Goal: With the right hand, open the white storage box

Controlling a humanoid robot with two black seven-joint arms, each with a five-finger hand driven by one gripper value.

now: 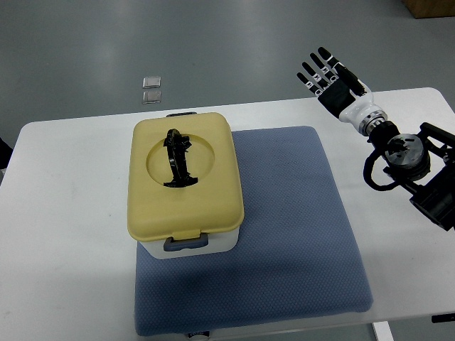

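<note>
The storage box has a white body, a pale yellow lid and a black handle lying in a round recess on top. Its lid is down, with grey latches at the near and far ends. It stands on the left part of a blue mat. My right hand hovers over the table's far right, well to the right of the box, with its fingers spread and holding nothing. The left arm does not show.
The white table carries the mat and box. Two small clear square objects lie on the grey floor beyond the table's far edge. My right arm's black joints hang over the table's right edge.
</note>
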